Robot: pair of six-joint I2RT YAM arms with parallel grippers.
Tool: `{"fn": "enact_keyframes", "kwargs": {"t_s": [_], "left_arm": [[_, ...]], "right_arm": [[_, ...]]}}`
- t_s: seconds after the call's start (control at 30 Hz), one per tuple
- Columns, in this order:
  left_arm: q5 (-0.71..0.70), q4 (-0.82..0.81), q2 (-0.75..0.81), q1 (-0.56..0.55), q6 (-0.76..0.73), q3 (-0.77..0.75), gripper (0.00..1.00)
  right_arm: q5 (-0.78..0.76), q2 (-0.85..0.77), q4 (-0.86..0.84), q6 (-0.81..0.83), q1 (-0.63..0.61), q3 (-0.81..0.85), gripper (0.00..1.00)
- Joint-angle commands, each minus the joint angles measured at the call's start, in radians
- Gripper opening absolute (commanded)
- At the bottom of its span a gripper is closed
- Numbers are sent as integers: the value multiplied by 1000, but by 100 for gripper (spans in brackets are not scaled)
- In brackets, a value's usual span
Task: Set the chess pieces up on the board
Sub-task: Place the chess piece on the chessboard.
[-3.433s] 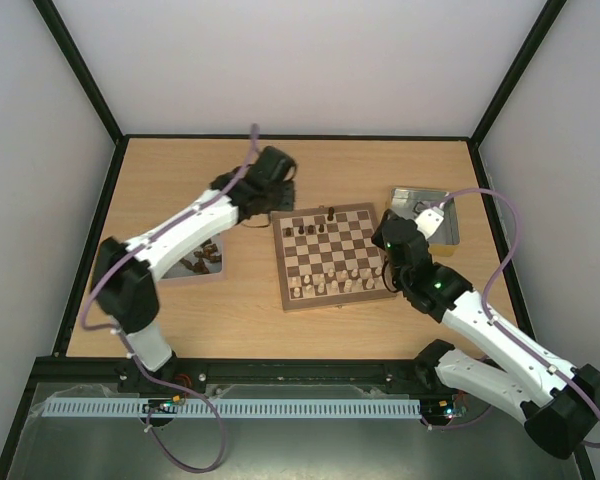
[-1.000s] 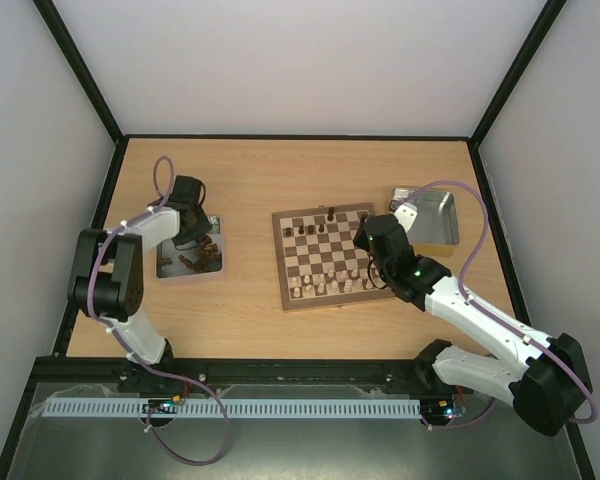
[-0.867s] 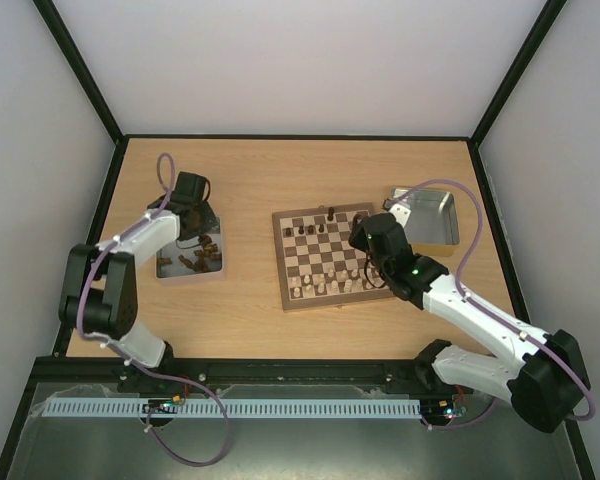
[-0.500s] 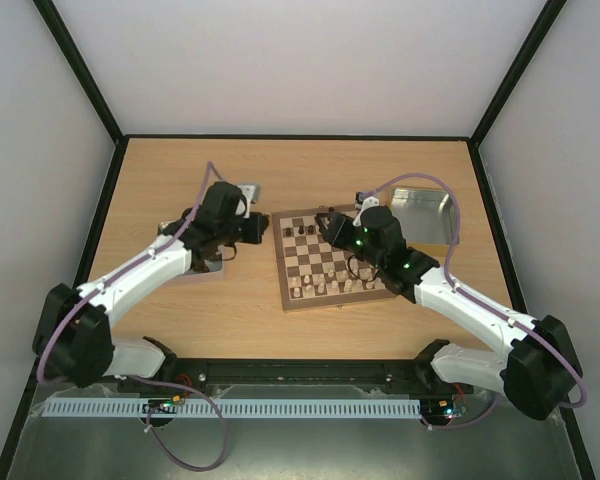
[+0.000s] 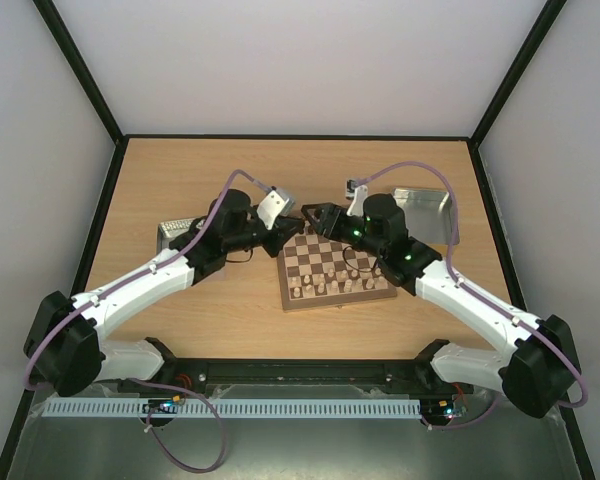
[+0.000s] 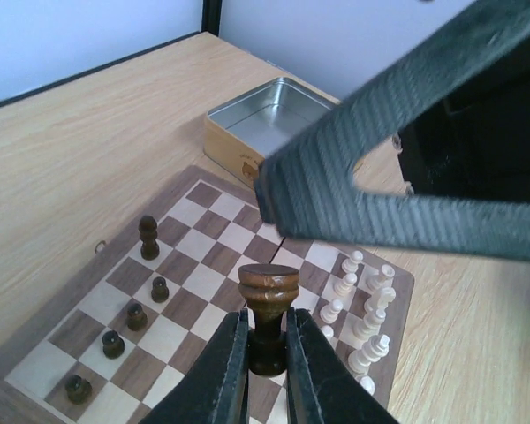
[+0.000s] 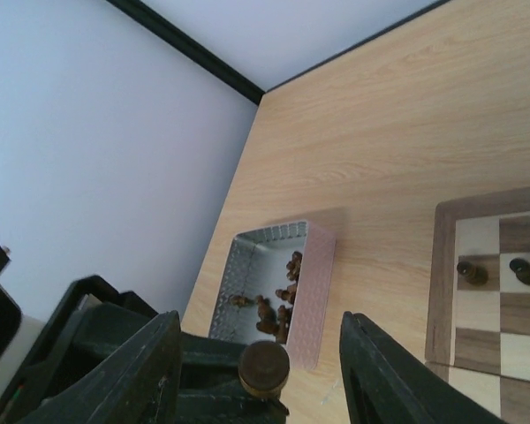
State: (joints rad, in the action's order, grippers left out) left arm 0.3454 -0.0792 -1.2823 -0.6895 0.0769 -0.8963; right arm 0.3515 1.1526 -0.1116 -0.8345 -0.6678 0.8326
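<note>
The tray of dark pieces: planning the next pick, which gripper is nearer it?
Left. The left gripper, shut on a dark chess piece, is at the board's far left corner, the tray's side; the right gripper, jaws open, faces it from farther right.

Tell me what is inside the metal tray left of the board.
Dark brown chess pieces lie heaped in the metal tray. The left gripper covers one end, hiding what lies there.

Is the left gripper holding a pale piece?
No, the left gripper is shut on a dark brown piece above the board.
</note>
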Motion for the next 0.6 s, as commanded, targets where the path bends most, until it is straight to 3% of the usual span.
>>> {"fn": "enact_keyframes", "kwargs": {"t_s": [0.0,0.23,0.37,0.43,0.57], "left_arm": [[46,-72,25,-1,-77,6,6],[75,-97,27,-1,-69,12,7],[71,-111,36,-1,-63,6,9],[55,-123,44,0,-36,9,18],[67,-188,55,12,147,25,57]], "right_arm": [[67,16,40,16,1,20,46],[106,41,11,-2,0,13,35],[109,50,-6,-43,1,3,14],[87,44,-25,-84,0,-10,7],[22,2,-149,-223,1,-76,2]]}}
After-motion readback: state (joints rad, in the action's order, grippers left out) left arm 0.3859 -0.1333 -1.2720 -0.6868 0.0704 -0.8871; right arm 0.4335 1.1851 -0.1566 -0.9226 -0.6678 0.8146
